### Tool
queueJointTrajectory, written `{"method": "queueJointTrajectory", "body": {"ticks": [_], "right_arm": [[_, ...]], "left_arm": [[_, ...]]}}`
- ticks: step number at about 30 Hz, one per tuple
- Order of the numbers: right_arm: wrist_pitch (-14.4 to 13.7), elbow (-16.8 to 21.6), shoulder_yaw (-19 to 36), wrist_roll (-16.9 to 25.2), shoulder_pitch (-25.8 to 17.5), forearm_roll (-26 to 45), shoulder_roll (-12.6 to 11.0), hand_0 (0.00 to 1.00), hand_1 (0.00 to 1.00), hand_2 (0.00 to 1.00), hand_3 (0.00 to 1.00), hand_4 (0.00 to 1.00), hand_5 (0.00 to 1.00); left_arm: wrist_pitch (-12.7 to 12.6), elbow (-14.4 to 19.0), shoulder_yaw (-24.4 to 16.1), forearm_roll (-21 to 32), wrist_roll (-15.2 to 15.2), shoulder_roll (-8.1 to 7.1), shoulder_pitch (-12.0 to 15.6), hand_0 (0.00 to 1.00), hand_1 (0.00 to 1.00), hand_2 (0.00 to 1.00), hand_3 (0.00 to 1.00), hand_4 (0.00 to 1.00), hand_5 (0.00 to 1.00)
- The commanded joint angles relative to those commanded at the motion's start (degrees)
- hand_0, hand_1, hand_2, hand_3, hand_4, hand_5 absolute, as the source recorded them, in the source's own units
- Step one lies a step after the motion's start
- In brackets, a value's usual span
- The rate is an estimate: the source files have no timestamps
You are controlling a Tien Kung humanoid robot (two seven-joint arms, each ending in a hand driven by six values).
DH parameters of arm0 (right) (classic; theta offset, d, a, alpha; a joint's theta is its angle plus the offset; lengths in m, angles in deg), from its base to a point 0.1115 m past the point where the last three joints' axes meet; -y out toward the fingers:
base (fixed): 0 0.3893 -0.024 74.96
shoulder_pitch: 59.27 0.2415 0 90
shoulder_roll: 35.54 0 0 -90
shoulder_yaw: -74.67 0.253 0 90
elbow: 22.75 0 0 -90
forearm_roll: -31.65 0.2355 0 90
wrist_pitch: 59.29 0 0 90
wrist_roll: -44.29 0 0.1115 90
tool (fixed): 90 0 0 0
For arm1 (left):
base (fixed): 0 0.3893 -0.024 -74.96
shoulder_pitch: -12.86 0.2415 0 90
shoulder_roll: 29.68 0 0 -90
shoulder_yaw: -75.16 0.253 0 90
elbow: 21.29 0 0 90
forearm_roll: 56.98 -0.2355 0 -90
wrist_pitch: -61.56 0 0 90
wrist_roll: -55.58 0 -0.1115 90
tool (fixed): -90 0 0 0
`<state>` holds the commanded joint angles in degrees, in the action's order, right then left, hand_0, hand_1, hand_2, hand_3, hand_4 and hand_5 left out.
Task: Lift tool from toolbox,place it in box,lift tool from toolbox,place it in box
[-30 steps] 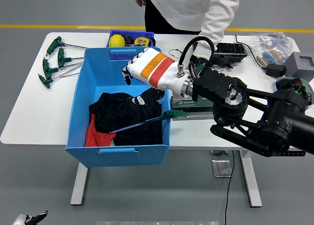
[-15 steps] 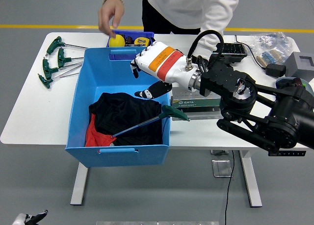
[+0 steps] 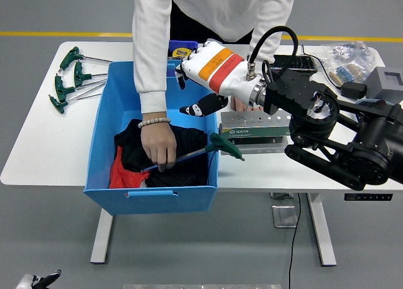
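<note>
The robot's right hand point(image 3: 200, 81), white with an orange and red band at the wrist and dark fingertips, hangs over the far right corner of the large blue plastic box point(image 3: 107, 138), its fingers loosely spread and holding nothing. Below and in front of this hand, inside the box, lies a crumpled heap of black and red cloth point(image 3: 129, 153). Across that cloth rests a long T-handle wrench with a green grip point(image 3: 217, 145): its metal shaft slants down into the box while the green grip sticks out over the box's right wall, just below the hand. A person in a white sleeve reaches down into the box to the left of the robot's hand, and the person's hand point(image 3: 158, 147), with a bead bracelet at the wrist, presses on the wrench's shaft. Just right of the robot's hand, on the white desk point(image 3: 38, 144), sits the grey-green metal toolbox point(image 3: 255, 128) with a row of holes along its top. Behind the hand, a small blue tray point(image 3: 179, 48) with a yellow tape measure shows past the person's arm. Far to the left, four more green-handled T wrenches point(image 3: 72, 78) lie on the desk.
</note>
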<state>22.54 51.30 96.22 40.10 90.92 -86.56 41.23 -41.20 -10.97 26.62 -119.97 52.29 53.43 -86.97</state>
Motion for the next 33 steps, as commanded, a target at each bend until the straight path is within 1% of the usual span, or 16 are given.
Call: {"method": "queueJointTrajectory", "body": {"ticks": [6,10,11,19,22,23,28,29,33], "right_arm": [[0.3,-0.1,0.0,-0.1,0.0,0.0,0.1,0.445,0.506,0.542,0.47,0.884,0.541],[1.1,-0.2,0.1,-0.4,0.1,-0.1,-0.1,0.445,0.506,0.542,0.47,0.884,0.541],[1.2,-0.2,0.1,-0.5,0.2,-0.2,-0.1,0.463,0.51,0.544,0.473,0.888,0.54],[1.4,-0.7,0.0,-0.5,0.4,-0.3,-0.2,0.464,0.511,0.548,0.474,0.89,0.542],[2.1,-0.9,-0.2,-1.1,0.6,-2.6,-0.4,0.464,0.511,0.548,0.474,0.89,0.542],[2.3,-1.0,-0.3,-1.2,0.6,-3.2,-0.4,0.488,0.512,0.558,0.478,0.896,0.548],[2.6,-2.8,-1.6,-1.5,1.2,-4.8,-0.4,0.488,0.512,0.558,0.478,0.896,0.548],[2.8,-3.4,-2.2,-1.6,1.4,-5.0,-0.2,0.509,0.527,0.59,0.479,0.903,0.553],[3.9,-5.7,-3.6,-1.8,1.7,-5.5,1.2,0.509,0.527,0.59,0.479,0.903,0.553]], "left_arm": [[0.0,0.0,0.4,0.5,0.1,0.08,-0.1,0.646,0.547,0.663,0.692,0.733,0.722],[0.0,0.0,0.1,0.2,0.0,0.13,-0.2,0.646,0.547,0.663,0.692,0.733,0.722],[0.0,0.0,0.1,0.2,0.0,0.12,-0.2,0.645,0.549,0.663,0.693,0.733,0.722],[0.1,0.0,0.1,0.1,0.0,0.09,-0.2,0.645,0.55,0.663,0.693,0.732,0.722],[0.2,0.0,0.2,0.2,0.1,0.02,-0.2,0.645,0.55,0.663,0.693,0.732,0.722],[0.2,0.0,0.3,0.3,0.1,0.0,-0.2,0.644,0.549,0.663,0.691,0.731,0.723],[0.2,0.0,0.4,0.5,0.2,-0.07,-0.3,0.644,0.549,0.663,0.691,0.731,0.723],[0.2,0.0,0.4,0.5,0.2,-0.08,-0.3,0.642,0.549,0.663,0.69,0.729,0.721],[0.1,0.0,0.6,0.7,0.2,-0.04,-0.4,0.642,0.549,0.663,0.69,0.729,0.721]]}}
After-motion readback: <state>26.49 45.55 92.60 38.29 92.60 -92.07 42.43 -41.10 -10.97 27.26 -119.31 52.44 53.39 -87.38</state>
